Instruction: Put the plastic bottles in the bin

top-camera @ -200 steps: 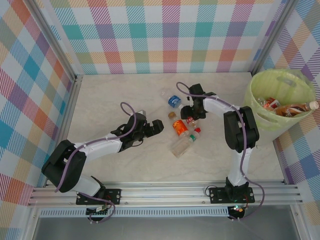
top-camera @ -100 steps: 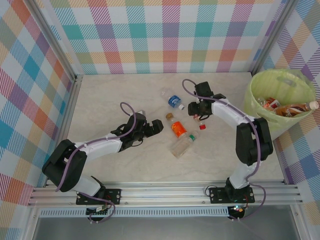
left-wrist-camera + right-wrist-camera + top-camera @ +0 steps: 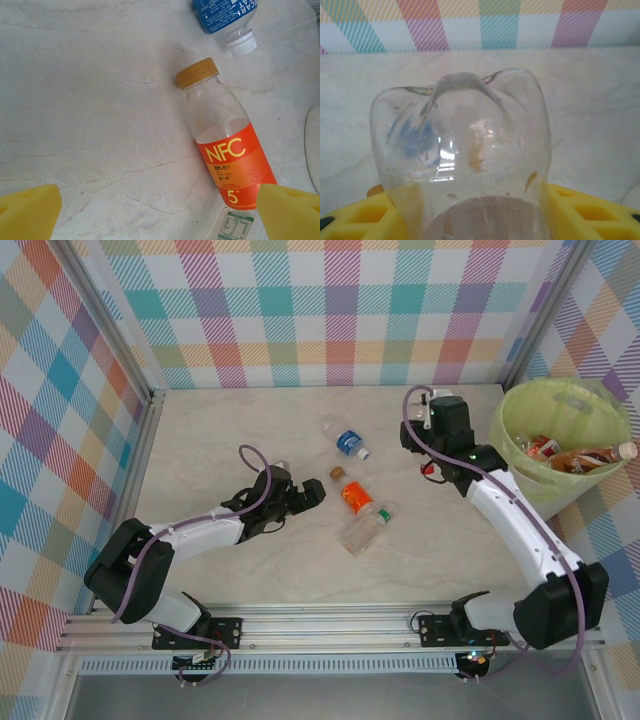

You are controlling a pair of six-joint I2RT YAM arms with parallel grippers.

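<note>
Right claw [image 3: 480, 220] is closed on a clear plastic bottle [image 3: 465, 150]. Left claw [image 3: 160, 210] stands wide open and empty, near the orange-label bottle [image 3: 227, 150] lying on the bench [image 3: 90, 100].

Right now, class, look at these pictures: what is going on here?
Tidying is under way: the lime-green bin already holds several plastic bottles. The right pincer is shut on a clear bottle near it. The left pincer hangs open beside an orange-labelled NFC bottle; a blue-labelled bottle and a crushed clear one lie nearby.
</note>
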